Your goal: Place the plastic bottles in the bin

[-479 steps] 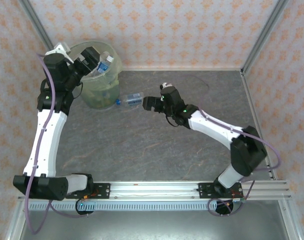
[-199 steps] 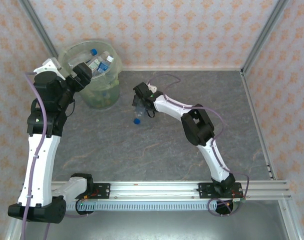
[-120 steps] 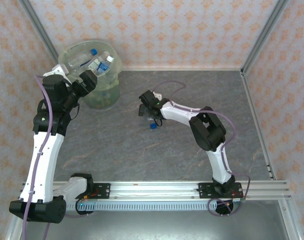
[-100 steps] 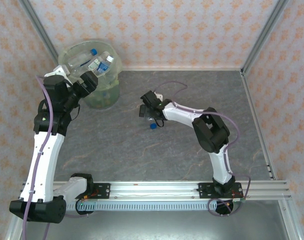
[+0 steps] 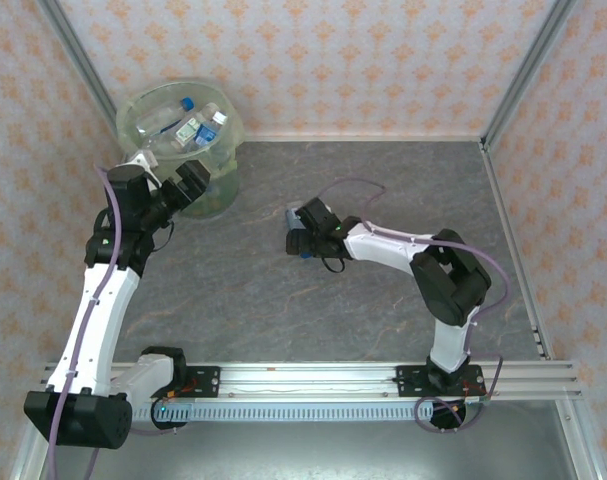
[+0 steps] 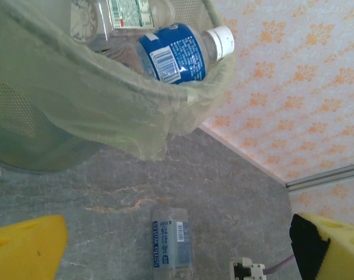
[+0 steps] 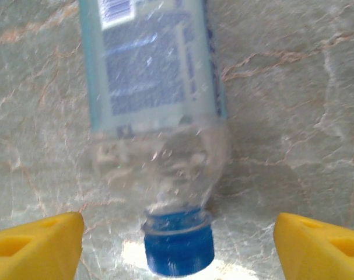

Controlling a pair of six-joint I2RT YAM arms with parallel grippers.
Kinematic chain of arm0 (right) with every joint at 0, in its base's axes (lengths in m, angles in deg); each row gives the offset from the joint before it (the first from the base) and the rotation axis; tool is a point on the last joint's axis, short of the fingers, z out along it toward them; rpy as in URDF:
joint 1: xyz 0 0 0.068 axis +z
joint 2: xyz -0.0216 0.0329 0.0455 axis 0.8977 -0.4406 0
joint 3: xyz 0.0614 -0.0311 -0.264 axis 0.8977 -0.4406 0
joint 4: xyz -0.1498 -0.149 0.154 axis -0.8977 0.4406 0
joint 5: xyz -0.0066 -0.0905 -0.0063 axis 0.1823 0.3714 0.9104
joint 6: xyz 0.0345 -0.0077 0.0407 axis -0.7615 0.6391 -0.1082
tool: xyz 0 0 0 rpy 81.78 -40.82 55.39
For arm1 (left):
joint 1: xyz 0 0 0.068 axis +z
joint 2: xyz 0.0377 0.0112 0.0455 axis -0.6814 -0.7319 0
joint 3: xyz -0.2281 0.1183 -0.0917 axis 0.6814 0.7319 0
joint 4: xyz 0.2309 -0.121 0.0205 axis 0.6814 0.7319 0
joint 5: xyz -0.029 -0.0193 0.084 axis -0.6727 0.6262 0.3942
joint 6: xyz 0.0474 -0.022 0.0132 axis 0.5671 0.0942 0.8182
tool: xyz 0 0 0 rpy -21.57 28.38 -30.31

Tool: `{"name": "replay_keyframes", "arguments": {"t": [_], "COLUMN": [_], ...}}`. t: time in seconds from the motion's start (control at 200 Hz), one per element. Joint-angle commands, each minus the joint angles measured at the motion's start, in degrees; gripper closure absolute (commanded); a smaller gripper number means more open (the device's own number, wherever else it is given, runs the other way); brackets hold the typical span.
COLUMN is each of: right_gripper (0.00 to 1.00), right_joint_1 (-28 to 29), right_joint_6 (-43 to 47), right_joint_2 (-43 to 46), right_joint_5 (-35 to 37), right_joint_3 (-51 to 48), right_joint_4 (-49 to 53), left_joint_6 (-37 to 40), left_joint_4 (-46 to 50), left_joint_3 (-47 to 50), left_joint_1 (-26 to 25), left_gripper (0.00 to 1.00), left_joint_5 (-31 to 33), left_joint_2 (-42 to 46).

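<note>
A clear plastic bottle (image 7: pixel 159 111) with a pale blue label and a blue cap (image 7: pixel 179 245) lies on the grey table. My right gripper (image 7: pixel 178 248) is open, with one yellow finger on each side of the cap and a gap on both sides. From above, that gripper (image 5: pixel 301 240) hovers mid-table over the cap (image 5: pixel 305 251). The pale-green bin (image 5: pixel 133 110) stands at the far left with several bottles inside, one of them blue-labelled (image 6: pixel 177 55). My left gripper (image 5: pixel 190 185) is open and empty beside the bin's near wall. The left wrist view shows the table bottle (image 6: pixel 172 245).
Metal frame posts and patterned walls close in the table at the back and on both sides. The rail with both arm bases (image 5: pixel 313 380) runs along the near edge. The bin's thin bag (image 6: pixel 153 125) droops over its rim.
My left gripper has drawn back from the bin's rim toward the near side. My right gripper and the blue-capped bottle have shifted to the right, and the right elbow has swung out to the right.
</note>
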Motion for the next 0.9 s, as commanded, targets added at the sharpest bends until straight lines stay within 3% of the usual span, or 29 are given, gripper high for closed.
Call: {"name": "replay_keyframes", "arguments": {"t": [0.0,0.3,0.385,0.44,0.526,0.601,0.776,0.896], "right_gripper": [0.25,0.47,0.61,0.6,0.46,0.44,0.47,0.59], "right_joint_1": [0.3,0.4,0.6,0.7,0.7,0.7,0.8,0.8], "right_joint_6": [1.6,3.6,4.4,4.6,4.8,4.9,4.6,4.8], "right_joint_2": [1.1,-1.4,-0.9,-0.7,-1.5,-2.7,-4.5,-4.9], "right_joint_5": [-0.6,-0.2,0.0,0.6,1.0,0.5,1.0,1.1], "right_joint_3": [-2.2,-3.1,-3.7,-4.0,-4.0,-3.7,-3.5,-2.9], "right_joint_4": [-3.3,-7.6,-8.7,-8.8,-8.0,-7.8,-9.1,-9.3], "left_joint_6": [-2.0,-2.1,-1.9,-2.1,-2.5,-2.7,-2.5,-2.6], "left_joint_4": [-3.7,-0.6,0.7,0.9,0.9,0.9,1.4,1.7], "left_joint_3": [-0.1,-3.3,-4.5,-5.1,-5.6,-5.8,-7.1,-8.1], "left_joint_1": [-0.2,-0.3,-0.2,-0.3,-0.3,-0.3,-0.3,-0.3], "left_gripper": [0.01,0.01,0.01,0.01,0.01,0.01,0.01,0.01], "left_joint_5": [-2.0,-0.3,-0.4,-1.1,-1.6,-1.8,-1.7,-1.8], "left_joint_2": [1.5,1.1,0.8,0.6,0.3,0.1,-0.1,-0.3]}}
